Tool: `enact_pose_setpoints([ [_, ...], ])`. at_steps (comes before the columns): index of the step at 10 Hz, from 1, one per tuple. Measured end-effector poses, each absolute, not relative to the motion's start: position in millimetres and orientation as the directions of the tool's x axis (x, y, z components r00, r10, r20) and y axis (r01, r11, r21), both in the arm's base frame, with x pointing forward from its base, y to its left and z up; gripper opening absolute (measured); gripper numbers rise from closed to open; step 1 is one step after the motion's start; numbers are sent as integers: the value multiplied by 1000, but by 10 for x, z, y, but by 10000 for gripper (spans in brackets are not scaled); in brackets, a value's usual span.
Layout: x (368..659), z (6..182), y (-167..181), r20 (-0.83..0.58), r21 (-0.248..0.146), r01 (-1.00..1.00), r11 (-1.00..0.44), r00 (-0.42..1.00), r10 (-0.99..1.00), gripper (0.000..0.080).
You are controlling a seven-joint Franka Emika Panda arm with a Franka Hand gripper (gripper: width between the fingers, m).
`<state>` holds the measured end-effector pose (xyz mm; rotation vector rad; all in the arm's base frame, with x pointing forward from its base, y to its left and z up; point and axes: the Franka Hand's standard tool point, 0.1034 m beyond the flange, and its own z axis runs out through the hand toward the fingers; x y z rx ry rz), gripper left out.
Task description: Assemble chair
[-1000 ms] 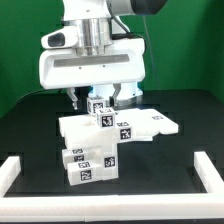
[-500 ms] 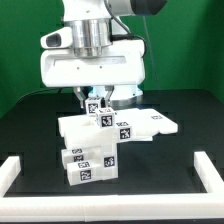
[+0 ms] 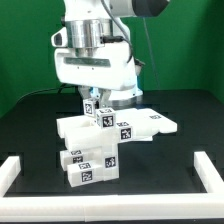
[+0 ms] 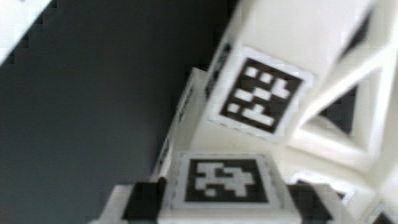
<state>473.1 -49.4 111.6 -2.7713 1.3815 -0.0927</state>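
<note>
The partly joined white chair stands mid-table: stacked tagged slabs, with a flat slab reaching toward the exterior view's right. My gripper sits right above it, shut on a small white tagged block at the top of the stack. In the wrist view this block sits between my dark fingertips, touching both. Just beyond it is another tagged white chair part. Whether the block is seated in the part below is hidden.
Low white border rails run along the table's left, right and front. The table is black with a green backdrop behind. My large white wrist housing hangs over the chair's back half.
My wrist has turned about its vertical axis, so the white housing looks narrower and angled. The gripper stays on the tagged block; the block has turned with it, and the chair has shifted slightly.
</note>
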Motion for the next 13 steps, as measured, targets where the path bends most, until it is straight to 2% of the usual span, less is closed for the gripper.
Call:
enact_pose_setpoints([
  [1, 4736, 1110, -500, 17, -95, -900, -426, 426, -904, 281],
  [2, 4739, 1109, -504, 14, -107, -917, -384, 385, -923, 281],
  [4, 4740, 1109, -503, 18, -106, -903, -417, 418, -908, 302],
  [5, 4740, 1110, -503, 20, -105, -898, -428, 428, -903, 476],
  [6, 4745, 1116, -504, 43, -92, -796, -598, 597, -801, 476],
  [7, 4767, 1130, -492, 63, -67, -646, -760, 758, -649, 615],
  [8, 4743, 1124, -476, 43, -52, -508, -860, 859, -510, 639],
  [11, 4691, 1110, -476, 62, -43, -355, -934, 932, -357, 647],
  [13, 4691, 1113, -493, 69, -29, -171, -985, 982, -173, 649],
])
